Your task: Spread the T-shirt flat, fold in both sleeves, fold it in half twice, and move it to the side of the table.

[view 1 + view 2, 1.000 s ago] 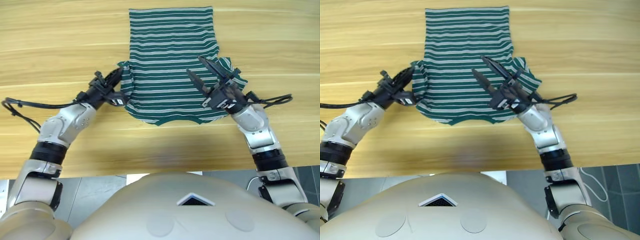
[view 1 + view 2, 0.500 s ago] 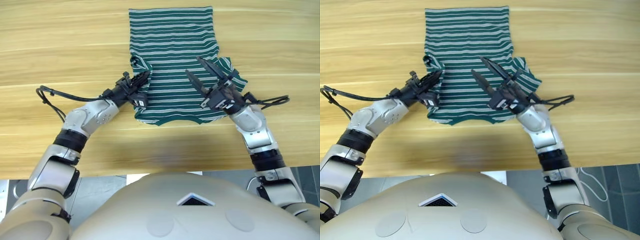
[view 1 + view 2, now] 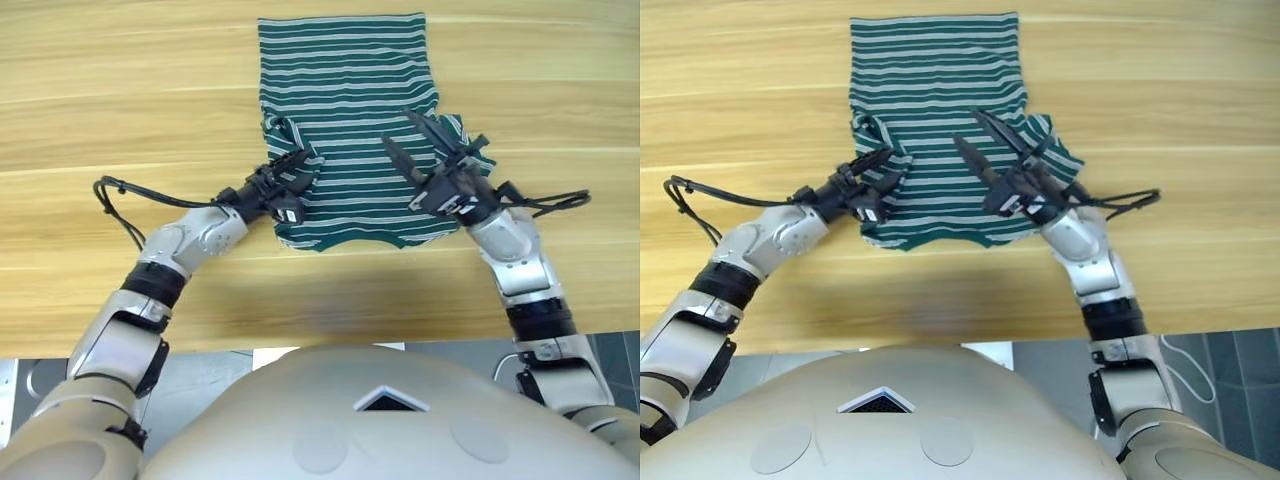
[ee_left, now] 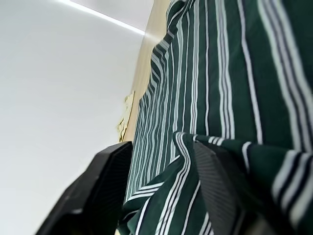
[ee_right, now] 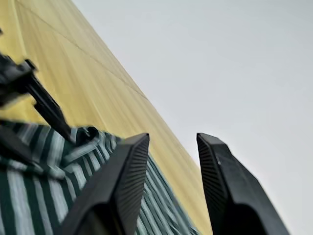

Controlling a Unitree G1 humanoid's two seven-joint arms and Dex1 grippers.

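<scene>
T-shirt [image 3: 345, 70] lies face-up on the wooden table [image 3: 120, 80] with its long axis running 12 to 6 o'clock, hem at 12 and neckline at 6, nearest you. Your left gripper [image 3: 300, 165] sits over the shirt's left flank with its fingers opening on a fold of striped cloth. The left sleeve [image 3: 283, 135] is bunched just at 12 o'clock of it, already lying over the body and not out on the wood. Your right gripper [image 3: 398, 130] hovers above the right chest with its fingers part open and nothing between them. The right sleeve [image 3: 458, 127] still sticks out flat, just beside that claw at about 3 o'clock, so the right arm is plainly the nearer one for it. I judge the next fold runs from 3 toward 9 o'clock, across the short axis. You have bare wood at 9 and 3 o'clock, and a wide strip at 6 before the table's near edge. Smooth the left bunch before moving on, or the fold may sit lumpy.
</scene>
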